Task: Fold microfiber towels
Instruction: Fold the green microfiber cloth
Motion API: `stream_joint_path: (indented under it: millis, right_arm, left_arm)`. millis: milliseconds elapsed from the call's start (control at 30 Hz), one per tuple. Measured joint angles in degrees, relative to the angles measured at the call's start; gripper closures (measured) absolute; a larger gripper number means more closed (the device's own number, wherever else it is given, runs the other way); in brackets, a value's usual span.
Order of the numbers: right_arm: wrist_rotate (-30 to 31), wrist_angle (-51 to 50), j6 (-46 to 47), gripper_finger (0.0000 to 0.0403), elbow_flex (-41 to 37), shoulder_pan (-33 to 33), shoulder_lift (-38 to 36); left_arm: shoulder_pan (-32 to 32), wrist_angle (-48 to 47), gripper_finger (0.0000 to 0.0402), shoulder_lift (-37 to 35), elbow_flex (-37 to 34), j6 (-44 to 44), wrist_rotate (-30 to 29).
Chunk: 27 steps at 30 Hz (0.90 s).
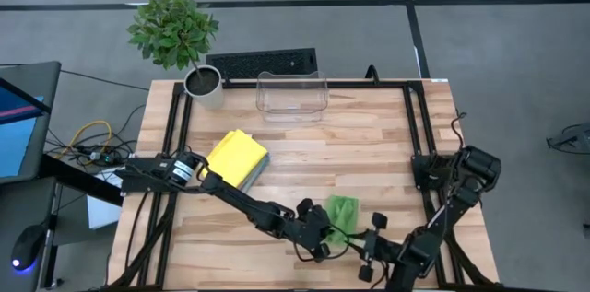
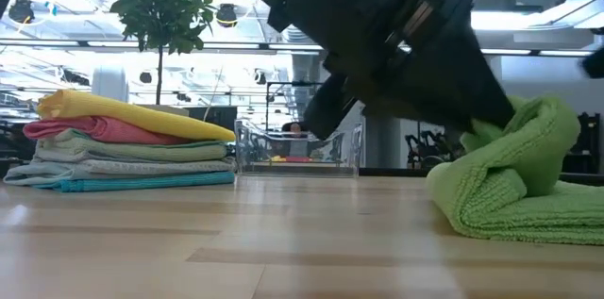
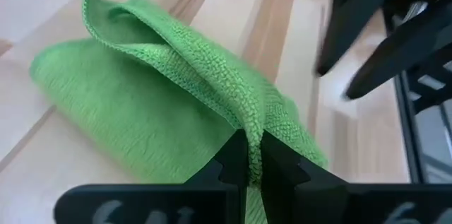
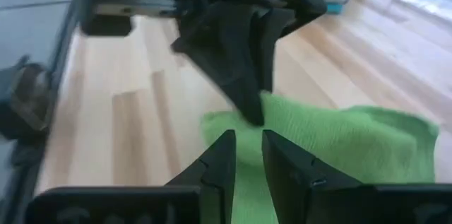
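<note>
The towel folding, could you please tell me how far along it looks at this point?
Done: a stack of folded towels, yellow on top, sits near the table's left side. In hand: the left gripper is shut on a raised fold of the lime green towel; the right gripper hovers beside it, jaws slightly apart, holding nothing. Left: flattening this towel's fold and stacking it.

Wooden desk [image 1: 369,149], light butcher-block top, black frame rails along its sides. Directly on it: lime green towel [image 1: 343,213], lying under the left tool [image 1: 324,234]; stack of folded towels [image 1: 238,158], yellow on top, well apart from that tool; clear bin [image 1: 291,95] and potted plant [image 1: 201,85] at the far edge.
</note>
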Motion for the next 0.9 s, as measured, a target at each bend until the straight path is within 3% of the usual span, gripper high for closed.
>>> stream_joint_path:
  millis: [367, 700, 900]
  right_arm:
    - [0.58, 0.39, -1.73, 0.0306, -0.02, -3.88, 0.06]
    - [2.84, -3.01, -0.88, 0.0308, 1.82, -1.69, 0.04]
    - [5.05, -10.74, -1.3, 0.0332, 7.04, -1.66, 0.04]
  left_arm:
    - [-0.26, 4.94, 0.0366, 0.0, -0.02, 3.15, -0.46]
    - [-0.7, 8.84, 0.0223, -0.04, 0.0, 6.36, 2.12]
    - [-0.67, 12.29, 0.0175, -0.09, 0.0, 7.29, 2.5]
